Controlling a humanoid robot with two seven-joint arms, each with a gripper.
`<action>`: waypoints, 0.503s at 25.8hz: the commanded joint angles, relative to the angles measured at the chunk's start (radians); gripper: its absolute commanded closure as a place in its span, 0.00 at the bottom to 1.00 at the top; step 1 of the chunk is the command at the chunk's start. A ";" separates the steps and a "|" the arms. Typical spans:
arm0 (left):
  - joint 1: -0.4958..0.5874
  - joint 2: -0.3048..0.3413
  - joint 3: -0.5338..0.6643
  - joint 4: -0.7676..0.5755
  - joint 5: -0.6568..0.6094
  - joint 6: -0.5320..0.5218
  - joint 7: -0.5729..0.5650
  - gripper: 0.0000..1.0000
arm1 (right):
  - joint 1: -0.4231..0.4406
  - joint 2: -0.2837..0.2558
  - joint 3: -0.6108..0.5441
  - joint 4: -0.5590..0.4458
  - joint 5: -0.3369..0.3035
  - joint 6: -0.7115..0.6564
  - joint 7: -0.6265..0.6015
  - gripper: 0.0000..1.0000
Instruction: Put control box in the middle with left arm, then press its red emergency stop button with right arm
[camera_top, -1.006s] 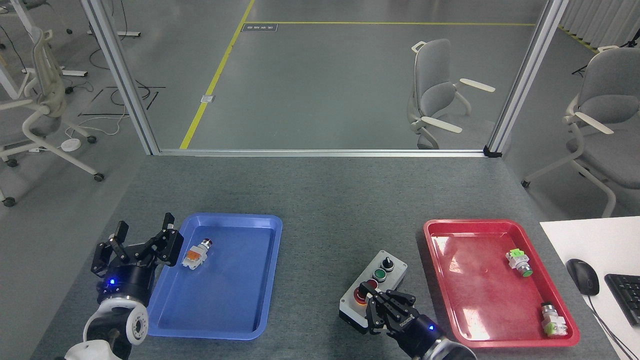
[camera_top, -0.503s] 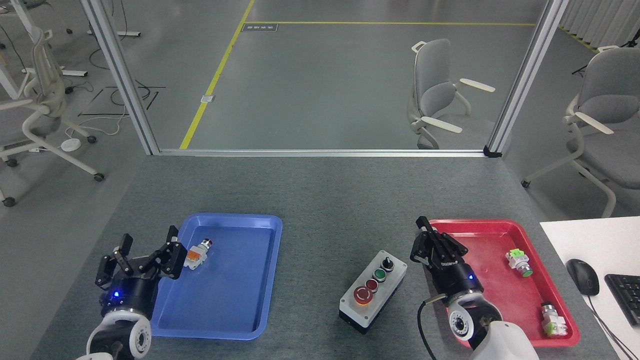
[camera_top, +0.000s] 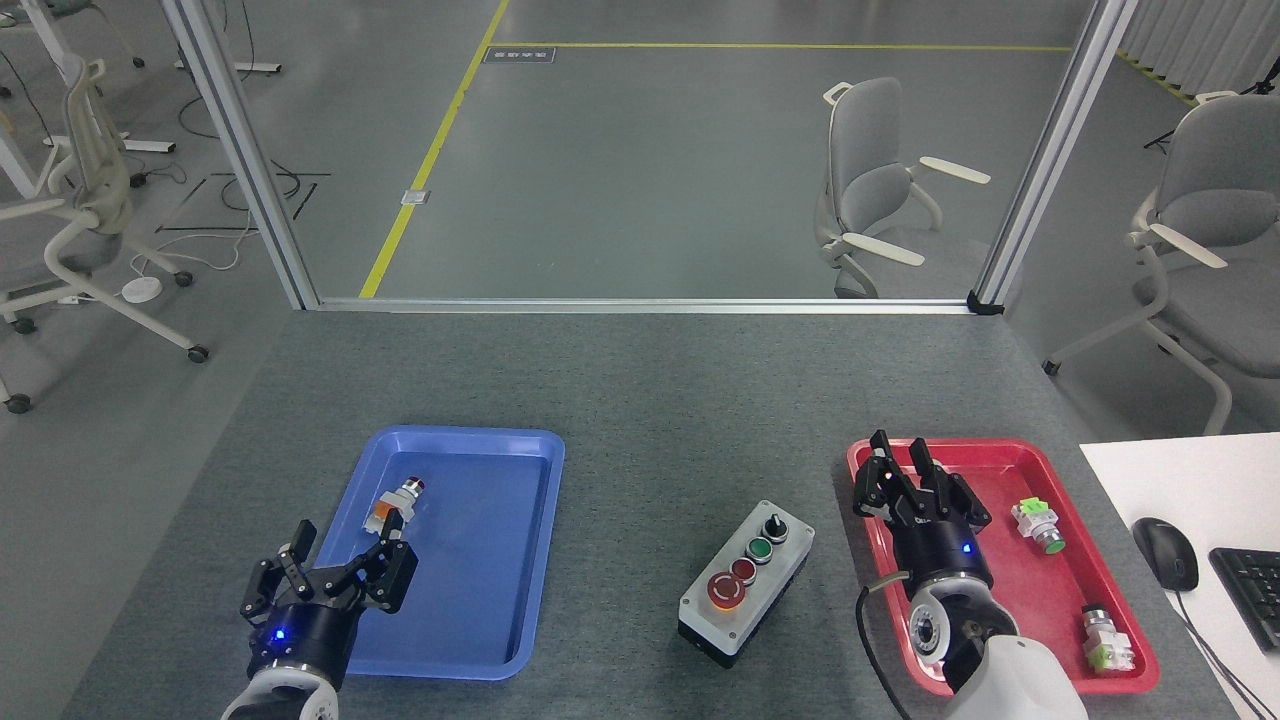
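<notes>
Here the control box (camera_top: 745, 585), an oblong with a smooth light-grey face on a black base, lies on the felt-like grey tabletop (camera_top: 650, 400) between the glossy blue tray (camera_top: 500, 665) and red tray (camera_top: 1000, 447). Its long axis runs diagonally, the round red emergency stop button (camera_top: 726, 591) nearest, black knob farthest. The left hand (camera_top: 330, 580) is spread open; the right hand (camera_top: 915, 480) looks half-open, gripping nothing.

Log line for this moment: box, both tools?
control box: on mat between trays, untouched | left tool: open, over blue tray | right tool: open, over red tray, clear of the emergency stop button
</notes>
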 joint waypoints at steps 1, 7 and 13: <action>0.008 -0.013 -0.004 0.013 0.001 0.000 0.018 0.01 | 0.005 -0.006 0.001 0.000 0.007 -0.002 0.000 0.01; 0.008 -0.017 -0.003 0.014 0.013 0.000 0.026 0.01 | 0.040 -0.011 -0.005 -0.035 0.068 -0.002 0.000 0.01; 0.008 -0.017 -0.003 0.016 0.013 0.000 0.026 0.01 | 0.134 0.000 -0.008 -0.115 0.148 -0.005 0.000 0.01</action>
